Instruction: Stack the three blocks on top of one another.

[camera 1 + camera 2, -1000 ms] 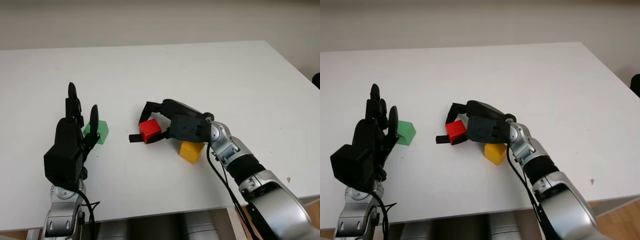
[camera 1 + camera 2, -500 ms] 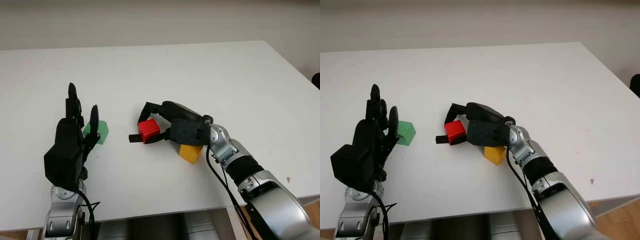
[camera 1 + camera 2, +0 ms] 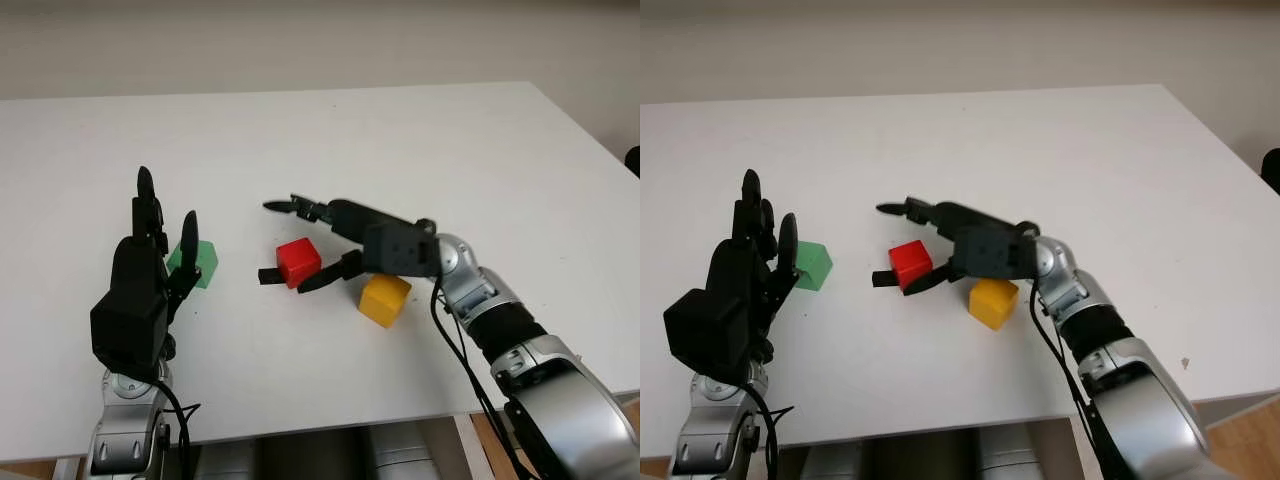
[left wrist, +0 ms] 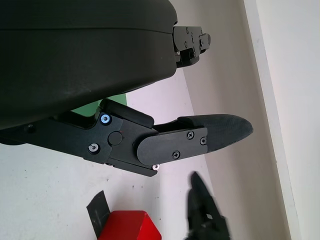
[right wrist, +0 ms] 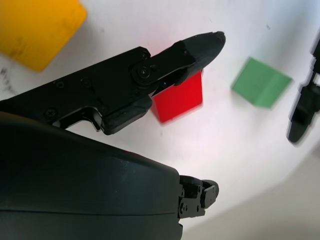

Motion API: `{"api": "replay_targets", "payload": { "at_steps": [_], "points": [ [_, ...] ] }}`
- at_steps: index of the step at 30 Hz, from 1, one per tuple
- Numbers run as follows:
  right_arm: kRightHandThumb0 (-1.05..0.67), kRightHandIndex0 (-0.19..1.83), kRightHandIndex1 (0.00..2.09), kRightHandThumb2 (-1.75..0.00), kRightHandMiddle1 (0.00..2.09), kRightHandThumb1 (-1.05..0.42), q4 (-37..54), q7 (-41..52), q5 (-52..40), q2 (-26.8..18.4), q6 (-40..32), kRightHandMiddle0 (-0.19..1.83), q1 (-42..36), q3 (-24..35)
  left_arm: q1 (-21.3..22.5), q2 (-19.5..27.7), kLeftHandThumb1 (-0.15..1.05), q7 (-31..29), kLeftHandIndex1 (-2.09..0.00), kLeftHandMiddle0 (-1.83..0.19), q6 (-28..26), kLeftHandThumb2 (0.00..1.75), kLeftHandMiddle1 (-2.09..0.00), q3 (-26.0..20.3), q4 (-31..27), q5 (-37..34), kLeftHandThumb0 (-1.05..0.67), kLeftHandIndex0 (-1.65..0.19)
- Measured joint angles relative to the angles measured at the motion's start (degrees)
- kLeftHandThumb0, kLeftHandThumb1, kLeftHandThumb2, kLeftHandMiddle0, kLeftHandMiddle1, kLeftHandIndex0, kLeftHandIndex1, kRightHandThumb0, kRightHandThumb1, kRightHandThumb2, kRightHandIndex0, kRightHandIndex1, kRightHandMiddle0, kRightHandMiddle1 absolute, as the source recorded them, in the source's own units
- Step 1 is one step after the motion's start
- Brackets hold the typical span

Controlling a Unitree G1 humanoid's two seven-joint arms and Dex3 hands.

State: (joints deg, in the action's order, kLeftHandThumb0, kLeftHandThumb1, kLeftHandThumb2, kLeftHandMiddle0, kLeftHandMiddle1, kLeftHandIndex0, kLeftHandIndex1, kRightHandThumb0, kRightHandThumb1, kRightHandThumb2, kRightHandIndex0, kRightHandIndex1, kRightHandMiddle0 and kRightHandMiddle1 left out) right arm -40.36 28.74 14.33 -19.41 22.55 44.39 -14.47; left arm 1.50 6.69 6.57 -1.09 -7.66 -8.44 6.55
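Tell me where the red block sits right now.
The red block sits on the white table near its middle, between the green block and the yellow block, just beside the open right hand.

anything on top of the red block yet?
Nothing: the red block sits alone on the table, top bare. The open right hand hovers over it. Its underside is hidden.

No readable text, labels or nos. anywhere: blocks, hands & table all unmarked.
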Motion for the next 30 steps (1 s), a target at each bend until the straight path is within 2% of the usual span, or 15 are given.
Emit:
{"api": "replay_targets", "payload": {
  "at_steps": [5,8,12,15,21,26,30],
  "points": [
    [-0.82,-0.19,0.02,-0.06,0.1,-0.96,6.04,-0.11,-2.86,-3.56,-2.19,-0.1,-0.05,4.5,-0.08,0.0,1.05,0.0,-0.06,0.07,-0.18,0.58,-0.06,0.1,0.0,0.29,-0.7,0.09],
    [-0.75,-0.17,0.04,-0.04,0.12,-0.93,8.54,0.26,-6.62,-5.14,-4.37,-0.06,-0.06,8.14,-0.1,-0.01,1.05,-0.03,-0.05,0.07,-0.16,0.58,-0.05,0.11,0.0,0.25,-0.7,0.09],
    [-0.64,-0.01,0.12,-0.05,0.2,-0.91,11.04,3.2,-14.65,-7.27,-8.45,0.12,-0.11,14.32,-0.23,-0.01,1.05,-0.06,-0.06,0.06,-0.12,0.58,-0.06,0.1,0.01,0.1,-0.69,0.09],
    [-0.59,0.15,0.18,-0.04,0.28,-0.86,11.75,6.11,-16.75,-10.74,-9.63,0.29,-0.12,16.66,-0.35,0.04,1.05,-0.2,-0.05,0.07,-0.16,0.57,-0.05,0.07,0.01,0.16,-0.7,0.09],
    [-0.54,0.26,0.12,-0.05,0.2,-0.83,11.78,13.28,-16.79,-18.21,-8.54,0.42,-1.38,17.21,-0.59,0.39,1.05,-1.12,-0.06,0.07,-0.15,0.57,-0.05,-0.64,0.0,-0.58,-0.68,0.09],
    [-0.58,0.37,0.11,-0.05,0.15,-0.82,10.59,14.82,-12.9,-21.84,-1.01,0.5,-2.92,16.24,-0.64,0.55,1.05,-1.77,-0.06,0.07,0.03,0.56,-0.05,-1.41,0.0,-1.45,-0.71,0.09],
    [-0.61,0.29,0.05,-0.06,0.11,-0.84,10.44,15.68,-9.78,-23.62,3.15,0.47,-4.55,14.18,-0.64,0.96,1.05,-2.3,-0.05,0.08,0.06,0.57,-0.05,-1.57,0.0,-1.82,-0.7,0.09]
  ]
}}
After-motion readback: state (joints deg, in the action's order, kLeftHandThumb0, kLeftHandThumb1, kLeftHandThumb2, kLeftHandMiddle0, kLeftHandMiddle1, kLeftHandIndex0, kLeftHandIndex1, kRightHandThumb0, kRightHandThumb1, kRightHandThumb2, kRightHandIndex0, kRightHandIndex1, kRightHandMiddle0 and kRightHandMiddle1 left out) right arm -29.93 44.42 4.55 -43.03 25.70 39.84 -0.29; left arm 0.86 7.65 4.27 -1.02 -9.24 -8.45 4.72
